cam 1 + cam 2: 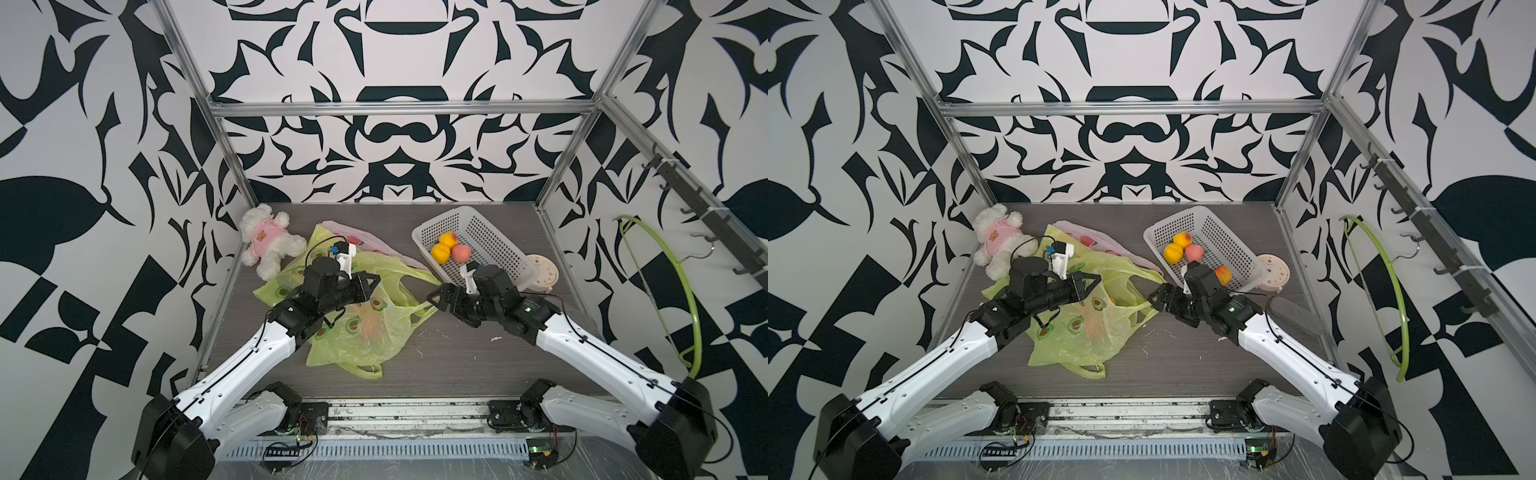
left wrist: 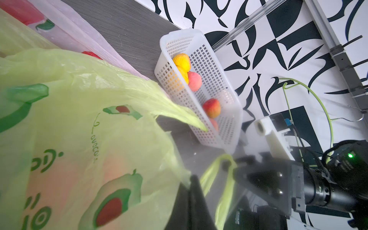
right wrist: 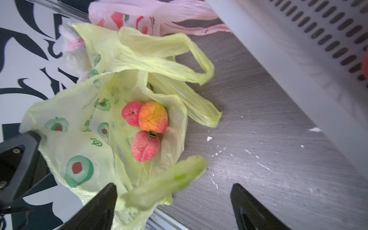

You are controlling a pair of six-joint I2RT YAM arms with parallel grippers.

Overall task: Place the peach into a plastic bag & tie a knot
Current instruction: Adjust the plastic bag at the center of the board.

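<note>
The left arm (image 1: 257, 353) reaches in low from 7 o'clock across the green bag (image 1: 365, 336). The left gripper (image 1: 371, 280) points toward 3 o'clock and is clenched on the bag's rim. The right arm (image 1: 582, 345) comes in from 5 o'clock, and the right gripper (image 3: 174, 185) points toward 9 o'clock. It is released, fingers wide apart, with a blurred bag handle (image 3: 179, 175) loose between them. Three peaches (image 3: 153, 117) lie inside the bag on the surface (image 1: 457, 365). Other fruit (image 1: 451, 247) sits in the basket (image 1: 494, 245) at 1 o'clock of the bag.
</note>
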